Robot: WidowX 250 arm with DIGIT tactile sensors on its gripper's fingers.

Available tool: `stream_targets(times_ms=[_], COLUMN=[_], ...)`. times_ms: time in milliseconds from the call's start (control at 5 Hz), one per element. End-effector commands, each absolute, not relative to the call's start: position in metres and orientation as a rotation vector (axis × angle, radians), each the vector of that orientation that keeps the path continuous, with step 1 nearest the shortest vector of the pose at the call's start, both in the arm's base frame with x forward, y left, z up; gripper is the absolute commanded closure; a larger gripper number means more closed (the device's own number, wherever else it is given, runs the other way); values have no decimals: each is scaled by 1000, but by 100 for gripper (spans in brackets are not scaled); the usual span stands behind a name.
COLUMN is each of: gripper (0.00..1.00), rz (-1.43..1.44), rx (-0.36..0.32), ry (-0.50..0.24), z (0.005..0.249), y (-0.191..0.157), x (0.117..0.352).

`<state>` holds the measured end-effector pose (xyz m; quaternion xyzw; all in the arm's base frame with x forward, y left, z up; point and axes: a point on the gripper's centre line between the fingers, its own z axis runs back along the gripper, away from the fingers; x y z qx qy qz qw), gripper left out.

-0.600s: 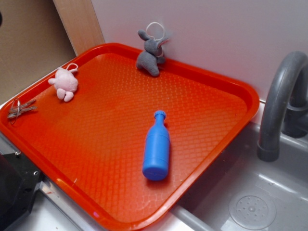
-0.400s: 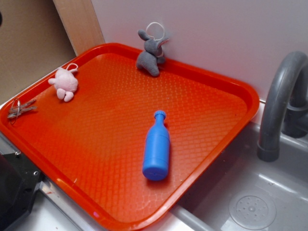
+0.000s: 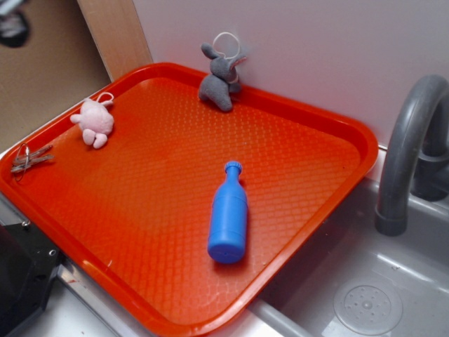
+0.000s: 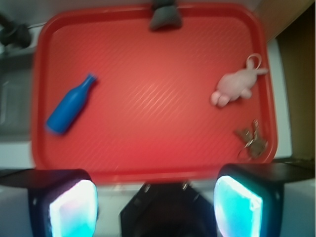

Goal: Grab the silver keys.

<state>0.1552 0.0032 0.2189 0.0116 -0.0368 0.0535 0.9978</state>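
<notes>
The job has hardly begun. The gripper [image 4: 155, 197] hangs high above the near edge of the tray [image 4: 148, 170]. Its two fingers [image 4: 71, 205] are wide apart and nothing is between them.

The keys [image 4: 252, 140] are not picked up yet. They lie flat on the tray, in its near corner, close to the rim. From the wrist view they sit just ahead of the finger on that side and well below the gripper. It looks like the gripper must shift over to that side and go down.

A bit farther is the pink toy [image 4: 236, 85]. The bottle [image 4: 70, 104] lies on the other side. The grey toy [image 4: 165, 16] is at the far rim.
</notes>
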Motion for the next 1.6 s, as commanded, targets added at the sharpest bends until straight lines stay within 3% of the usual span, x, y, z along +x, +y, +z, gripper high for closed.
stream_targets(times_ms=[0,400,600,800,1200,1400], gripper=[0,0,0,0,0,0], rz=[381,624,746,802,951,972], rx=[97,84,38,40,17,67], ry=[-32,1,-35,-76,-125,-115], z=[211,210,206,205,176,146], y=[45,107,130,139,138,137], x=[181,146,119,105,104,118])
